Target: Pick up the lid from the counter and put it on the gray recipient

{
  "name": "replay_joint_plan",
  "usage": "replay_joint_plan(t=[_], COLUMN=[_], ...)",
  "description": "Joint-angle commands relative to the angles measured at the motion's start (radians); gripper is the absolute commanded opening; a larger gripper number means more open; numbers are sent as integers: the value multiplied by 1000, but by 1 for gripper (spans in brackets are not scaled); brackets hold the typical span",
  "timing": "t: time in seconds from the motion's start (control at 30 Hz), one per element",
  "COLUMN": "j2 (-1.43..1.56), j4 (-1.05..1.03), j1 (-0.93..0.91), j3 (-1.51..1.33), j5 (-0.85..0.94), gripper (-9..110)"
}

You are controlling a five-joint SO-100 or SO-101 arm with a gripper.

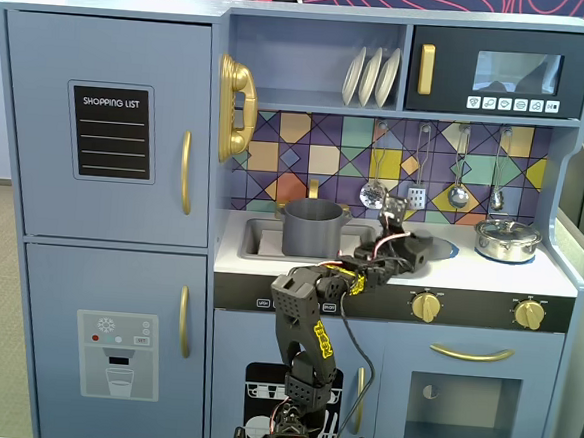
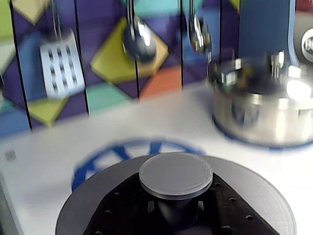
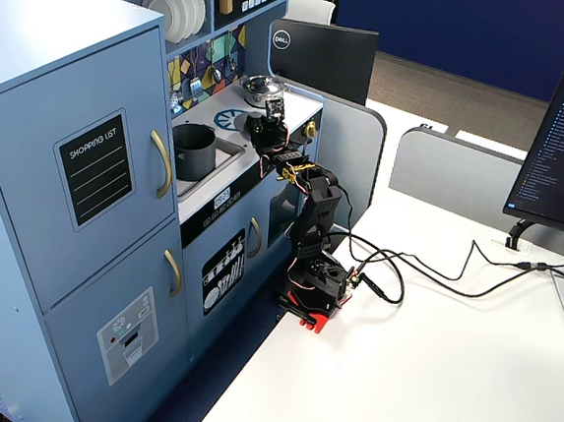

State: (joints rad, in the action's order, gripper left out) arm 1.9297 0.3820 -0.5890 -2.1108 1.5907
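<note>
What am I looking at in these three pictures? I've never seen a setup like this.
A small black robot arm stands on a white desk in front of a blue toy kitchen. One fixed view faces the kitchen head-on, the other looks from the side, and the wrist view rides on the gripper. On the counter a dark-gray lid lies on a blue burner ring, its round knob close under the camera. The gripper sits over it; whether the knob is gripped cannot be told. A gray pot stands open in the sink, and a shiny silver pot sits to the right.

The arm [image 3: 311, 223] reaches over the counter, its fingers apart on either side of the lid's knob.
</note>
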Motion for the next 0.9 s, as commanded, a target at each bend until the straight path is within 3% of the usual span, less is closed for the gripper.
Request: replay_joint_plan(t=[0.0,0.37,0.87], j2=[120,178,83], j4=[-44,-330,-330], j1=[40,314,526], j3=[120,364,376], j5=[5,-48,-61], gripper=[0,0,0])
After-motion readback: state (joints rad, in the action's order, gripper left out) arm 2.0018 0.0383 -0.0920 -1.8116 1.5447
